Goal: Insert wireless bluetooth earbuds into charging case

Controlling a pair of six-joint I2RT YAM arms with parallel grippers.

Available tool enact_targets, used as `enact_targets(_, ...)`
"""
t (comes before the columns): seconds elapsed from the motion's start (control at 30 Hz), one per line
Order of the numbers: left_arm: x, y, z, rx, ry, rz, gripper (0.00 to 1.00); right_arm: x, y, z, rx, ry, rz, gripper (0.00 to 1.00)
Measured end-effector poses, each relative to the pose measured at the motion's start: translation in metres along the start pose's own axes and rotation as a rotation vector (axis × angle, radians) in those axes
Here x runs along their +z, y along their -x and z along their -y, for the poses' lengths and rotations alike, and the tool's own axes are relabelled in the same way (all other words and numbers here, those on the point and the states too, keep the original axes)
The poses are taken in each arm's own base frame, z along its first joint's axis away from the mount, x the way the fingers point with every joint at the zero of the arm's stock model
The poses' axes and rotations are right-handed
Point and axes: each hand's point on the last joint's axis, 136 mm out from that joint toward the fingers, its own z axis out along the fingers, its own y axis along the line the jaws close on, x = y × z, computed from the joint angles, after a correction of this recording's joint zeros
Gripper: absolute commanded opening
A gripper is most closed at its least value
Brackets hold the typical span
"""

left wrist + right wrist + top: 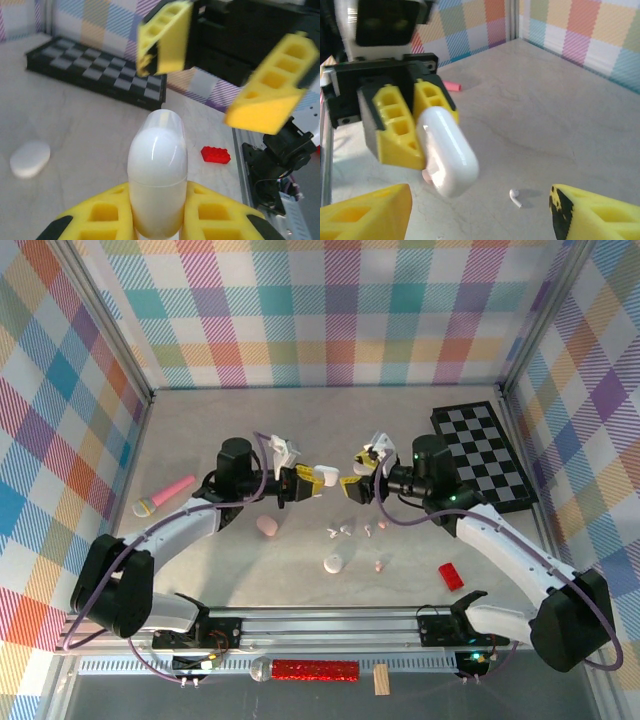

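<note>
Your left jaws clamped on white case (326, 478) mid-frame, right jaws apart facing it, earbuds (341, 531) loose on worktop (200, 430) just below, red block (451, 575) lower right

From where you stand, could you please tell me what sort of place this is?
Probably a robot test cell: checked walls box in a table, a left arm and a right arm are bolted to a metal rail, and props such as a chessboard and red block lie about.
</note>
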Motion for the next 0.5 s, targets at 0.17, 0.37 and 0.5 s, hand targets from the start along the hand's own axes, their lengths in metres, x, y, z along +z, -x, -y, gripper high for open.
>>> enact_targets(0.17, 0.006, 0.008, 0.005, 0.113, -0.035, 0.038, 0.13, -0.002, 0.005, 0.003, 0.072, -0.017, -0.007, 0.70)
enact_targets(0.37, 0.007, 0.011, 0.006, 0.148, -0.041, 0.051, 0.13, 0.001, 0.006, 0.011, 0.102, -0.051, -0.024, 0.71)
enact_targets(0.5, 0.008, 0.011, 0.006, 0.148, -0.040, 0.051, 0.13, 0.001, 0.008, 0.011, 0.077, -0.051, -0.024, 0.72)
